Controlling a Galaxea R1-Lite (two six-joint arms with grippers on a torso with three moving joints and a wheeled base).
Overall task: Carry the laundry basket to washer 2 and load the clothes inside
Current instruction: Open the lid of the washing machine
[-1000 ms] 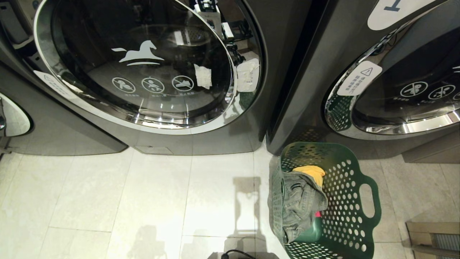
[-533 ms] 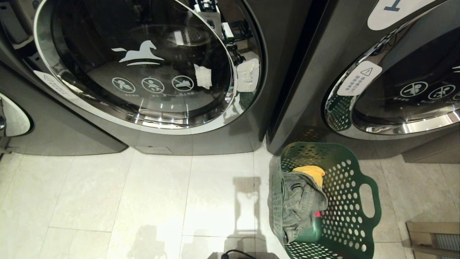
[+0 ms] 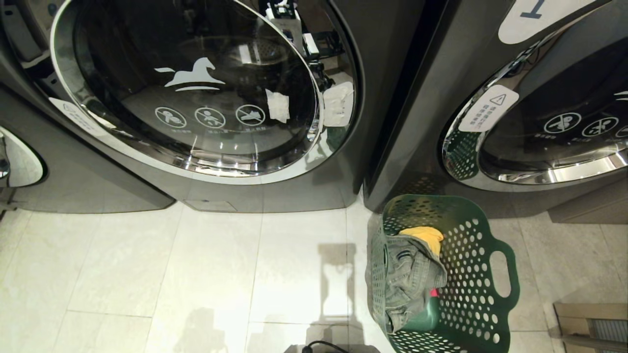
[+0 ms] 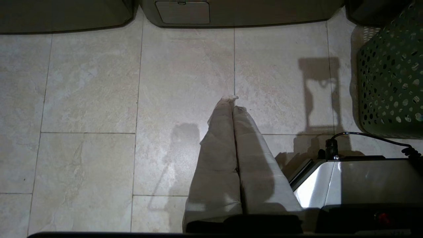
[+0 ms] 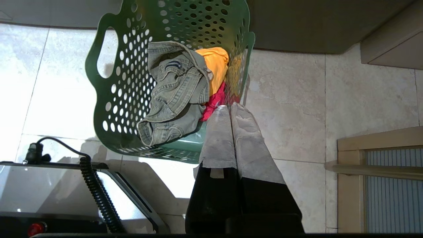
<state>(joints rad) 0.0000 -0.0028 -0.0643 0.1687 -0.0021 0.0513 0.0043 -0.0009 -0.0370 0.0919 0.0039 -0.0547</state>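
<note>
While the laundry basket (image 3: 483, 274) holds the clothes (image 3: 409, 279), both grippers' fingers (image 5: 228, 132) hang clenched, empty.

Tiled floor (image 3: 196, 274): laundry basket (image 3: 471, 274), washers standing.

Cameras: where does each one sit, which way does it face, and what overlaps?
Head view: on the head, aimed forward and down at two washer doors and the laundry basket on the floor; no arm shows.
Left wrist view: behind the shut left pincer, facing floor tiles; base corner shows.
Right wrist view: behind the shut right pincer, over the clothes; base too.
Shared: the basket appears in all three.
</note>
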